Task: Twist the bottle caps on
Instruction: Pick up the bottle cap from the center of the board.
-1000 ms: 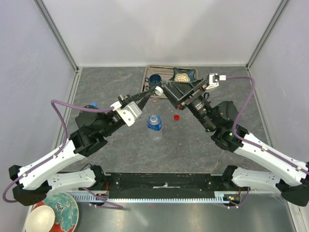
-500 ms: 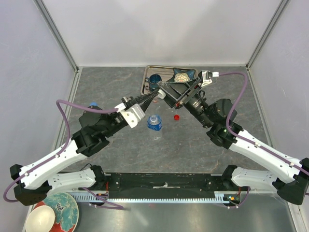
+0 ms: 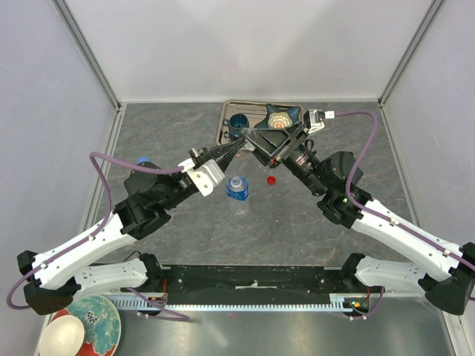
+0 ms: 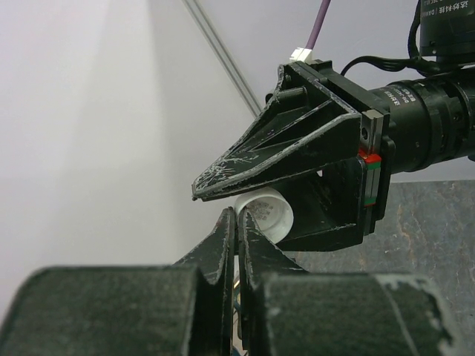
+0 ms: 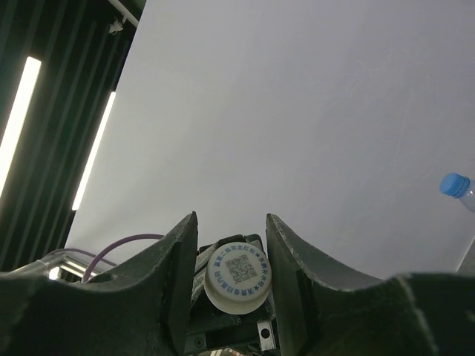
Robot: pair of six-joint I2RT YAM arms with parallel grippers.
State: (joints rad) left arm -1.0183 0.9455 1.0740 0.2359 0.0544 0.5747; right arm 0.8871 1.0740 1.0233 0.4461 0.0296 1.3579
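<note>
A white bottle cap [image 4: 267, 215] hangs in the air over the back of the table, its printed top [image 5: 238, 277] facing the right wrist camera. My left gripper [image 3: 239, 144] is shut, its tips [image 4: 237, 211] pinching the cap's rim. My right gripper [image 3: 252, 139] is open, and its fingers [image 5: 185, 245] flank the cap with only a narrow gap. An uncapped clear bottle [image 3: 237, 187] with a blue label stands upright mid-table. The red cap [image 3: 272, 179] lies to its right. A blue cap [image 3: 142, 160] shows behind the left arm and sits on a bottle neck [image 5: 454, 185].
A metal tray [image 3: 225, 122] at the back holds a dark blue cup [image 3: 238, 122] and a patterned bowl [image 3: 280, 116]. A plate [image 3: 96, 317] and a white bowl [image 3: 61, 335] sit off the table at the near left. Grey walls enclose the table.
My right gripper has swung left to meet the left gripper's tips, and its jaws have narrowed around the white cap. The left arm has edged slightly forward, still holding the cap.
</note>
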